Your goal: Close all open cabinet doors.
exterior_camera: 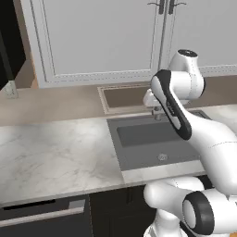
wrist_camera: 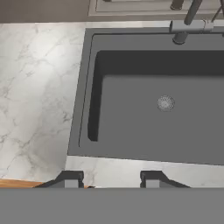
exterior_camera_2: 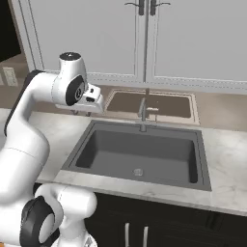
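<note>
Claw (wrist_camera: 111, 178) above sink (wrist_camera: 83, 109), cabinet doors (exterior_camera_2: 137, 231) below.

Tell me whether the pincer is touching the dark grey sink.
Apart. In the hand view the pincer hangs open above the marble counter's front edge, with the dark grey rectangular sink lying well below and ahead of the fingertips.

Marble counter (exterior_camera: 51, 157) runs left to right below the pale wall cabinets. Dark grey sink (exterior_camera_2: 140, 154) set flush into it, basin bare, round drain (wrist_camera: 166, 103) near centre. Faucet (exterior_camera_2: 143, 112) stands upright at the sink's rear edge, against the backsplash.
</note>
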Motion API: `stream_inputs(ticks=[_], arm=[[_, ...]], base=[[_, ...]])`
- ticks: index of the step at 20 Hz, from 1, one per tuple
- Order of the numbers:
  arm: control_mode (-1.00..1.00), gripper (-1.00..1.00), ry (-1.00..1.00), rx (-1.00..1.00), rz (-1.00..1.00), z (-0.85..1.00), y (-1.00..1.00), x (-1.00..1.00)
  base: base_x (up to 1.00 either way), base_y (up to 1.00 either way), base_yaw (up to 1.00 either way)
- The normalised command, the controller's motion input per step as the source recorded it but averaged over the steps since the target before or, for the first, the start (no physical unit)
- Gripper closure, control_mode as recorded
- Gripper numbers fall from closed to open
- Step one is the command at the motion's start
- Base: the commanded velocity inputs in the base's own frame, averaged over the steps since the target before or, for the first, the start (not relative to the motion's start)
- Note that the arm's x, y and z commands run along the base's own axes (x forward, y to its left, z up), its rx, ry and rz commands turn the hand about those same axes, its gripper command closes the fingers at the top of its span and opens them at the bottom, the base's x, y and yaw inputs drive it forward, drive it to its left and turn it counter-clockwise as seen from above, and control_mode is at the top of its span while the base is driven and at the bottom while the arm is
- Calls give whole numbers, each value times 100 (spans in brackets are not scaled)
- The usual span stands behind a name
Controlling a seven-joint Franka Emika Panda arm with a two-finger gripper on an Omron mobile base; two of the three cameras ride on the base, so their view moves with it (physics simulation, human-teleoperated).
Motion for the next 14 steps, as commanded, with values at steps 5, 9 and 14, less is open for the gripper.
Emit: stream_inputs(ticks=[5, 9, 14], arm=[[100, -100, 0, 0, 0, 0, 0, -1], [100, -100, 0, 0, 0, 0, 0, 0], [100, -100, 0, 0, 0, 0, 0, 0]], base=[[-25, 9, 0], [-97, 36, 1], [-100, 57, 3]])
